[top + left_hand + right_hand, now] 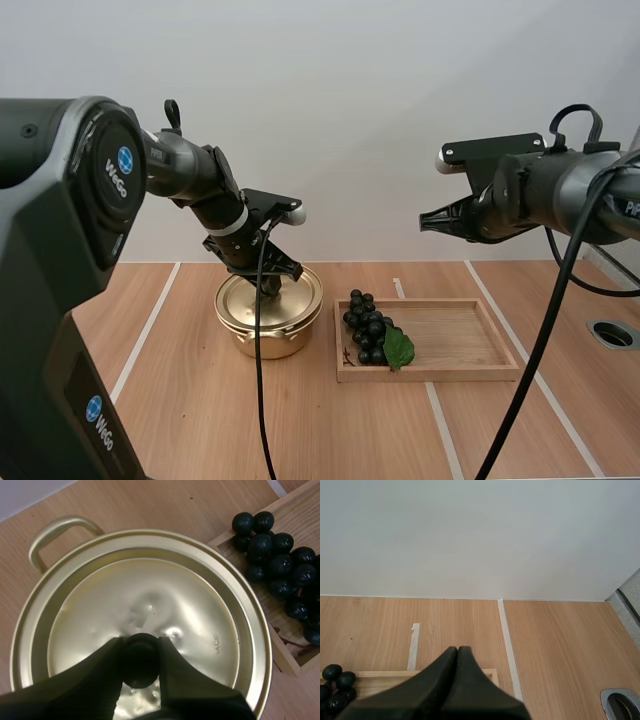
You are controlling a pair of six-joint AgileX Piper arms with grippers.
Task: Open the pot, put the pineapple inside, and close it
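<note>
The wood-grain worktop [200, 420] is crossed by pale tape lines [150, 325] that run from its near edge to its far edge. Close to its right edge a metal-rimmed hole [613, 333] is sunk into it.

Our left arm [60, 200] carries a round blue badge [118, 170] with "WeGo" written beside it. The lettering on our right arm [560, 195] is cut off, and we cannot read it.

A wooden tray [470, 345] lies right of the middle of the worktop, its long sides parallel to the far edge. Just left of it, close but not touching, stands the golden pot [265, 335]. One looped handle [57, 530] points away from the tray.

The lid [165, 605] sits on the pot's rim, so the pot is closed. The lid bears a small stamped mark [216, 644] that we cannot make out.

The fruit here is a bunch of dark grapes [366, 325]. It rests in the tray's left end, the end nearest the pot, with a green leaf [399, 348] beside it.

Our left jaws are clenched on the black knob [140, 652] at the lid's centre, one finger on each side. Our right jaws are pressed together as one dark wedge, holding nothing. They hang in the air over the right half of the worktop and point left. Only the tray's edge lies between the pot and the grapes.
</note>
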